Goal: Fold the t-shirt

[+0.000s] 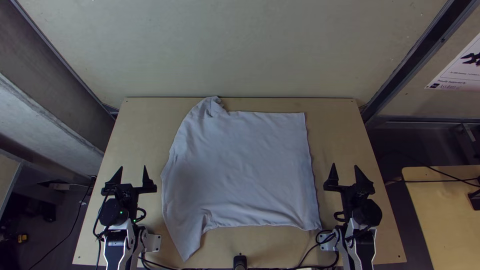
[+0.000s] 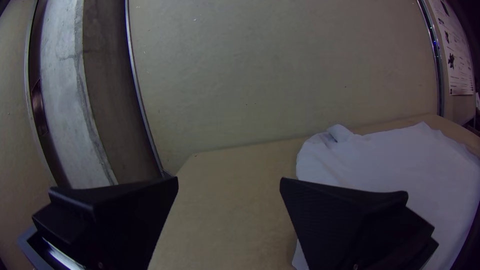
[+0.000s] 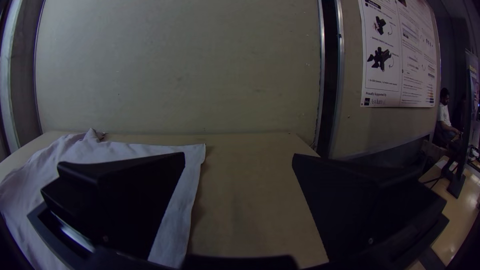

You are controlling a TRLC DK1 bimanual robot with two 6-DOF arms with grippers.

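White t-shirt point(image 1: 240, 167) spread across the light wooden table point(image 1: 350, 135).

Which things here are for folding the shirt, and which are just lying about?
For folding:
- pale cloth t-shirt, spread out
- left arm's black, two-fingered pincer, open
- right arm's black, two-fingered pincer, open
- light wooden table under the shirt

Just about:
- white printed poster on the wall
- second light wooden table

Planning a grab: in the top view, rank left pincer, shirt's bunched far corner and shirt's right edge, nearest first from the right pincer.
1. Shirt's right edge, just left.
2. Bunched far corner, farther left, up the picture.
3. Left pincer, beyond the shirt.
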